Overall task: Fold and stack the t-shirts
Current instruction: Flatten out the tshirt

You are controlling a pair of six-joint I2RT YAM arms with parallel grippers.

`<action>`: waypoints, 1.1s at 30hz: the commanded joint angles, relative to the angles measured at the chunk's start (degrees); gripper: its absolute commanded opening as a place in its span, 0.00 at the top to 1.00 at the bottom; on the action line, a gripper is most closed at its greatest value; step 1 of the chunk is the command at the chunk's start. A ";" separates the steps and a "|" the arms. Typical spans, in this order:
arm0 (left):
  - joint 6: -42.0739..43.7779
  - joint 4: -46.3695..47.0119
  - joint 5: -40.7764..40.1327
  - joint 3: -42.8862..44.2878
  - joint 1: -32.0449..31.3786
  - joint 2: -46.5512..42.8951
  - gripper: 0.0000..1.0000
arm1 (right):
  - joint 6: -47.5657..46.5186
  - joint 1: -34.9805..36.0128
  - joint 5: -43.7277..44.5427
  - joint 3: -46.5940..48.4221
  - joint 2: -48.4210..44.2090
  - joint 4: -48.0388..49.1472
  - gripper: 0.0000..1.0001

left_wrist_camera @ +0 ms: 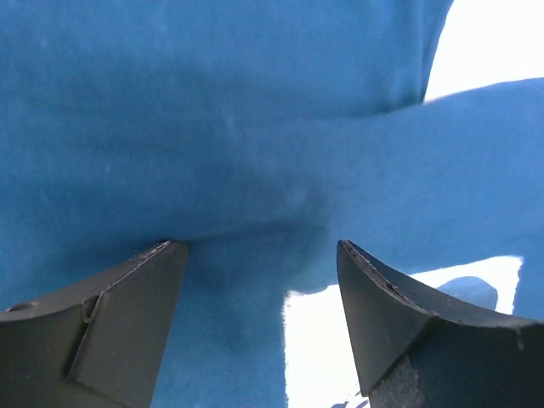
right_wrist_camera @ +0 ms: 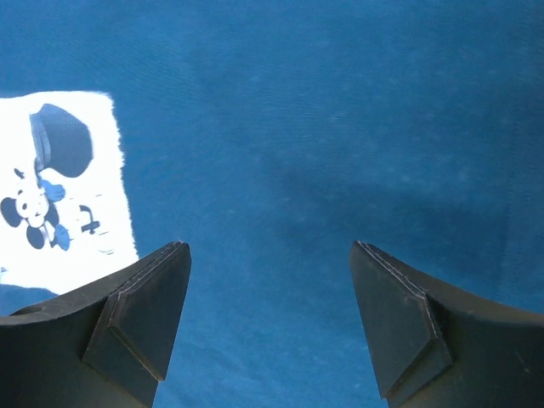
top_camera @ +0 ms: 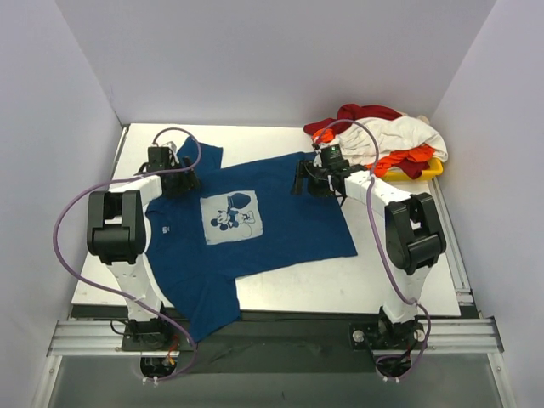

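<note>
obj: dark blue soft-cloth t-shirt (top_camera: 280, 223) with pale square print lay flat, centre frame | your left gripper (left_wrist_camera: 259, 248) and right gripper (right_wrist_camera: 270, 246) stood spread, empty, over it | limp, light, would likely bunch: pinch hem or sleeve edges

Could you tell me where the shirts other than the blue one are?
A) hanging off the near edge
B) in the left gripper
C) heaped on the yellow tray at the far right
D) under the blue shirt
C: the red, white and orange shirts lie heaped on the yellow tray in the far right corner.
</note>
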 commanded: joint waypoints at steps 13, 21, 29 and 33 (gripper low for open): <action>3.54 -13.47 1.92 20.62 3.59 14.92 0.16 | 2.23 -4.16 -3.28 5.29 7.41 -4.39 0.23; 5.21 -19.98 2.71 34.34 3.86 22.21 0.17 | 2.76 -4.69 -3.20 8.46 9.96 -6.24 0.23; 5.65 -17.28 -1.59 28.68 2.45 12.84 0.17 | -0.49 -3.20 -3.90 9.52 6.72 -7.03 0.23; 3.90 -12.08 -5.98 16.62 2.45 -0.59 0.16 | -1.46 -1.44 -2.93 8.03 4.08 -7.03 0.23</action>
